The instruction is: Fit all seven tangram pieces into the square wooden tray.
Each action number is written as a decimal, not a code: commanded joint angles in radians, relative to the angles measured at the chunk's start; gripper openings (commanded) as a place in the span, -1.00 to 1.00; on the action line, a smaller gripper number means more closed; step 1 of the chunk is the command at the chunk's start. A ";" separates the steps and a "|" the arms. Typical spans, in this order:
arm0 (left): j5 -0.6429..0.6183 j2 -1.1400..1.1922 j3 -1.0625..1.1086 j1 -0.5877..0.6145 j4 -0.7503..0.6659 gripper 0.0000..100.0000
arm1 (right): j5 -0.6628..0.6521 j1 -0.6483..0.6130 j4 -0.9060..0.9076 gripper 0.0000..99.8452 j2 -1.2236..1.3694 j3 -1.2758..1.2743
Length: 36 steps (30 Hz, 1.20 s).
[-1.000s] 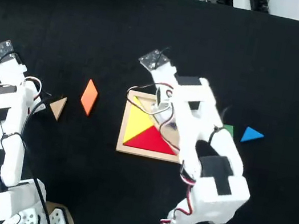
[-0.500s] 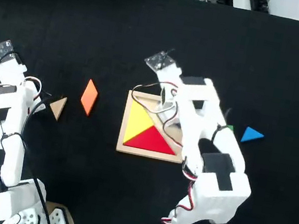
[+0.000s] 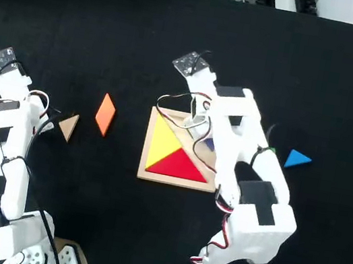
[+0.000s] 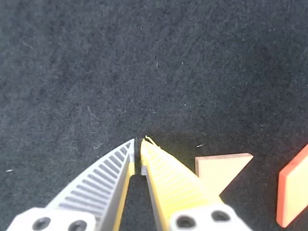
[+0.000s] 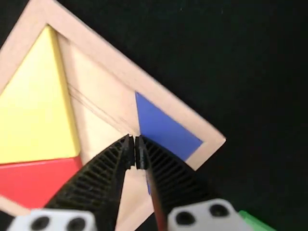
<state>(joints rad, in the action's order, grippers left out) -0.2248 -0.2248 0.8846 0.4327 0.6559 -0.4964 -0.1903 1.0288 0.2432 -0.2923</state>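
The square wooden tray [image 3: 144,167] lies mid-table with a yellow triangle [image 3: 162,144] and a red triangle [image 3: 180,167] in it. A dark blue piece [image 5: 163,127] lies flat in the tray's corner [image 5: 209,142], beside the yellow triangle [image 5: 38,106] and the red one [image 5: 33,175]. My right gripper [image 5: 133,146] hangs shut just above the bare tray floor, right next to the blue piece. The right arm [image 3: 232,125] covers the tray's far right part. My left gripper [image 4: 138,144] is shut over the black cloth, close to a tan triangle [image 4: 219,168], nothing in it.
Loose pieces lie on the black cloth: an orange parallelogram [image 3: 105,114] and the tan triangle [image 3: 68,126] left of the tray, a green piece [image 3: 270,150] and a light blue triangle [image 3: 297,159] to its right. The left arm [image 3: 5,112] stands at the far left.
The right arm has shifted a little to the right and away over the tray, and the dark blue piece now shows in the tray beside it. The left arm has not moved.
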 commanded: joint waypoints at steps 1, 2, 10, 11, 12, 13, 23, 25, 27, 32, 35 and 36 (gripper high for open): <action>-0.002 -0.025 -0.005 -0.013 -0.014 -0.94 | 0.008 -0.035 0.069 -0.98 -0.104 0.074; -0.002 -0.025 -0.005 -0.013 -0.014 -0.94 | 0.008 -0.046 0.089 -0.98 -0.147 0.074; -0.008 -0.034 -0.001 0.008 -0.014 -0.94 | 0.173 -0.315 0.091 -0.98 -0.338 0.059; -0.009 -0.035 -0.001 0.018 -0.014 -0.94 | 0.212 -0.348 0.089 -0.98 -0.321 0.079; -0.009 -0.034 -0.004 0.030 -0.014 -0.94 | 0.258 -0.376 0.084 -0.98 -0.297 0.107; -0.009 -0.032 -0.004 0.036 -0.014 -0.94 | 0.308 -0.397 0.080 -0.98 -0.266 0.140; -0.133 -0.035 -0.007 0.130 -0.012 -0.94 | 0.479 -0.534 0.077 -0.98 0.222 0.608; -0.147 -0.035 -0.008 0.136 -0.012 -0.94 | 0.479 -0.546 0.080 -0.98 0.320 0.716; -0.152 -0.035 -0.008 0.137 -0.012 -0.94 | 0.479 -0.562 0.084 -0.98 0.406 0.822; -0.152 -0.035 -0.008 0.137 -0.014 -0.94 | 0.479 -0.572 0.109 -0.98 0.567 1.015; -0.152 -0.035 -0.010 0.137 -0.014 -0.94 | 0.479 -0.572 0.186 -0.98 0.642 1.104; -0.152 -0.035 -0.010 0.136 -0.014 -0.94 | 0.476 -0.572 0.224 -0.98 0.665 1.130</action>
<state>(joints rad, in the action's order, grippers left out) -0.3675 -0.2279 0.8907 0.5600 0.6559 -0.0269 -0.7503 1.1792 0.8861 0.7188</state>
